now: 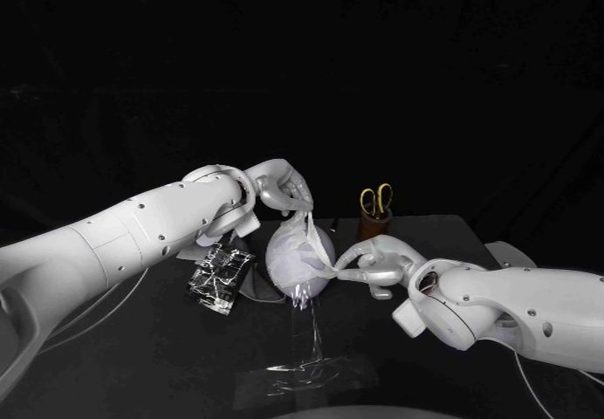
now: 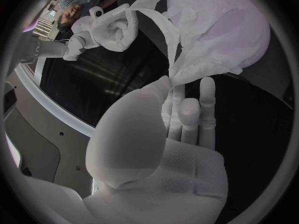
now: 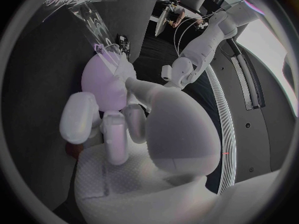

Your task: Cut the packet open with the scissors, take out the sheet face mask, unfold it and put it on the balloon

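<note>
With the mask (image 1: pixel 302 229) out, my left hand (image 1: pixel 279 188) and right hand (image 1: pixel 378 262) pinch it over the balloon (image 2: pixel 243 35); seating remains

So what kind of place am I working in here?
Probably a robotics lab test bench, not a home: a black table against a dark backdrop, a pale lilac balloon held to the table by clear tape as a dummy head, and yellow-handled scissors standing in a brown cup.
</note>
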Robot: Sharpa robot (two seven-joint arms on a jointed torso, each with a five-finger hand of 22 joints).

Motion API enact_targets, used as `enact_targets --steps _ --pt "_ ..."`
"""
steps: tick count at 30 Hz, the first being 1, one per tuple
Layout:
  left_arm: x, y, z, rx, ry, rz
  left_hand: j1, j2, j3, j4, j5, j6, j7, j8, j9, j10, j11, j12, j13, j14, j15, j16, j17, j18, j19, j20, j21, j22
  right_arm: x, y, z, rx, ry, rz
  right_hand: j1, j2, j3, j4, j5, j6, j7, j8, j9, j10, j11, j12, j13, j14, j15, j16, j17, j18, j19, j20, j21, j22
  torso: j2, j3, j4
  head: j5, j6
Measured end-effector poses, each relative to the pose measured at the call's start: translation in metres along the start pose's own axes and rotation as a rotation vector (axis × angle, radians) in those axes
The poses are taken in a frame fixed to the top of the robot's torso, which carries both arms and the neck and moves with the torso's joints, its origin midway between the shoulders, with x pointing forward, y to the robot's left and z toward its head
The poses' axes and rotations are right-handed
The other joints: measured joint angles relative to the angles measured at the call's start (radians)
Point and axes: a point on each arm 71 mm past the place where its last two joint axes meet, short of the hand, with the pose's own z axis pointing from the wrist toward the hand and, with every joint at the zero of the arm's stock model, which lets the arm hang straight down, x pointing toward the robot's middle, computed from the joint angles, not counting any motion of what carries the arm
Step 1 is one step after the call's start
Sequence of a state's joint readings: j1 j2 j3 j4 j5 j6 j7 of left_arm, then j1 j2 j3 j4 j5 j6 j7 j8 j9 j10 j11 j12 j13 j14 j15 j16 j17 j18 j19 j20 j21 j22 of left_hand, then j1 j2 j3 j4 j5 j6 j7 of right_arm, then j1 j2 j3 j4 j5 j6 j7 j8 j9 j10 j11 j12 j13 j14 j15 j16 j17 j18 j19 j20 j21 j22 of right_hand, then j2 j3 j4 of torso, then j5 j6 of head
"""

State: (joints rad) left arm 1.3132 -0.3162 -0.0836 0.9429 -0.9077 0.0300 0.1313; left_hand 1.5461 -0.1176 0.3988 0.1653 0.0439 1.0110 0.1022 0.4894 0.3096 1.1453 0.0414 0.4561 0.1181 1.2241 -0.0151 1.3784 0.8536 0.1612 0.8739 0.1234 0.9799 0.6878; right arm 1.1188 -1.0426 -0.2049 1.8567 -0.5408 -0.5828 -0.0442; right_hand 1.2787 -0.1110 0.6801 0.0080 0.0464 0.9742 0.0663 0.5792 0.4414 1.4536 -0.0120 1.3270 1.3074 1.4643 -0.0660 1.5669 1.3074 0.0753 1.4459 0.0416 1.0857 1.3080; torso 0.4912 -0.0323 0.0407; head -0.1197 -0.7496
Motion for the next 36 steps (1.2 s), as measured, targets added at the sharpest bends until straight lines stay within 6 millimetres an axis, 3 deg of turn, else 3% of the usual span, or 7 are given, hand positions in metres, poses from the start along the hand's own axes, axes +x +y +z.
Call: enact_targets --steps 14,18,21,24,29,32,36 --pt "0.0 -0.003 0.006 -0.008 -0.035 0.035 0.0 0.0 0.001 0.001 -0.001 -0.013 0.012 -0.006 0.0 -0.021 0.01 -0.015 -0.006 -0.009 0.012 0.007 -0.017 0.0 -0.007 -0.007 0.01 0.012 -0.009 -0.008 0.002 0.02 -0.064 -0.01 0.0 0.0 -0.004 0.002 0.0 -0.001 0.0 -0.004 0.001 0.0 0.0 -0.007 0.001 0.0 0.0 0.0 0.0 0.0 -0.007 0.0 -0.01 -0.001 0.001 0.0015 -0.0017 -0.01 -0.005" --pt "-0.001 -0.004 0.007 -0.004 -0.054 0.037 -0.009 0.0 -0.003 0.012 0.0 -0.071 0.029 -0.043 -0.01 -0.072 0.035 -0.044 -0.018 -0.082 0.03 -0.024 -0.121 -0.001 -0.028 0.002 0.01 0.013 -0.01 -0.009 0.002 0.023 -0.073 -0.009 0.0 0.0 -0.01 0.007 0.0 -0.005 0.003 -0.004 0.001 -0.018 0.007 -0.048 0.001 0.0 0.0 0.0 0.001 0.0 -0.02 0.002 -0.044 0.0 0.0 0.0021 -0.0013 -0.014 -0.006" --pt "-0.001 -0.005 0.007 -0.002 -0.058 0.035 -0.025 -0.017 -0.015 0.026 0.003 -0.12 0.046 -0.077 -0.027 -0.114 0.055 -0.07 -0.029 -0.139 0.049 -0.052 -0.197 -0.001 -0.045 0.008 0.006 0.013 -0.01 -0.009 0.002 0.024 -0.074 -0.008 -0.023 -0.004 -0.031 0.013 0.0 -0.034 0.01 -0.016 -0.001 -0.06 0.013 -0.124 -0.006 -0.001 0.002 -0.006 0.001 0.004 -0.04 0.005 -0.1 0.0 0.0 0.0022 -0.0011 -0.016 -0.007" --pt "0.0 -0.006 0.008 -0.002 -0.055 0.033 -0.051 -0.042 -0.03 0.042 0.003 -0.197 0.077 -0.13 -0.049 -0.193 0.089 -0.124 -0.05 -0.215 0.081 -0.089 -0.277 -0.007 -0.069 0.026 -0.018 0.006 -0.01 -0.009 0.003 0.026 -0.074 -0.006 -0.106 -0.034 -0.103 0.061 0.014 -0.104 0.046 -0.081 -0.034 -0.181 0.044 -0.342 -0.148 0.001 0.029 -0.047 0.001 0.024 -0.082 0.02 -0.207 0.0 0.0 0.002 -0.0004 -0.019 -0.008" --pt "0.003 -0.007 0.01 -0.011 -0.034 0.028 -0.053 -0.045 -0.051 0.045 0.003 -0.294 0.092 -0.194 -0.076 -0.296 0.127 -0.197 -0.056 -0.264 0.116 -0.102 -0.3 -0.008 -0.096 0.052 -0.048 -0.008 -0.01 -0.011 0.003 0.037 -0.075 -0.003 -0.118 -0.083 -0.187 0.098 0.031 -0.181 0.086 -0.175 -0.077 -0.299 0.08 -0.553 -0.301 0.0 0.058 -0.099 0.001 0.037 -0.136 0.047 -0.342 0.0 0.0 0.001 -0.0002 -0.021 -0.009" --pt "0.005 -0.007 0.01 -0.021 -0.017 0.025 -0.053 -0.045 -0.065 0.048 0.003 -0.345 0.085 -0.224 -0.093 -0.334 0.14 -0.225 -0.056 -0.278 0.13 -0.102 -0.308 -0.008 -0.104 0.061 -0.056 -0.014 -0.011 -0.012 0.003 0.047 -0.077 -0.001 -0.117 -0.094 -0.221 0.114 0.021 -0.205 0.096 -0.203 -0.088 -0.325 0.09 -0.598 -0.339 0.002 0.067 -0.115 0.001 0.041 -0.154 0.058 -0.392 0.0 -0.001 0.0004 0.0001 -0.022 -0.01" --pt "0.006 -0.006 0.011 -0.031 0.0 0.021 -0.053 -0.045 -0.079 0.049 0.003 -0.354 0.079 -0.231 -0.099 -0.347 0.15 -0.238 -0.056 -0.282 0.134 -0.102 -0.313 -0.008 -0.108 0.066 -0.063 -0.017 -0.013 -0.014 0.003 0.063 -0.084 -0.002 -0.111 -0.1 -0.26 0.135 0.014 -0.222 0.107 -0.226 -0.098 -0.347 0.1 -0.621 -0.366 -0.001 0.073 -0.123 0.001 0.042 -0.164 0.068 -0.43 0.0 -0.001 -0.0001 0.0003 -0.022 -0.011"
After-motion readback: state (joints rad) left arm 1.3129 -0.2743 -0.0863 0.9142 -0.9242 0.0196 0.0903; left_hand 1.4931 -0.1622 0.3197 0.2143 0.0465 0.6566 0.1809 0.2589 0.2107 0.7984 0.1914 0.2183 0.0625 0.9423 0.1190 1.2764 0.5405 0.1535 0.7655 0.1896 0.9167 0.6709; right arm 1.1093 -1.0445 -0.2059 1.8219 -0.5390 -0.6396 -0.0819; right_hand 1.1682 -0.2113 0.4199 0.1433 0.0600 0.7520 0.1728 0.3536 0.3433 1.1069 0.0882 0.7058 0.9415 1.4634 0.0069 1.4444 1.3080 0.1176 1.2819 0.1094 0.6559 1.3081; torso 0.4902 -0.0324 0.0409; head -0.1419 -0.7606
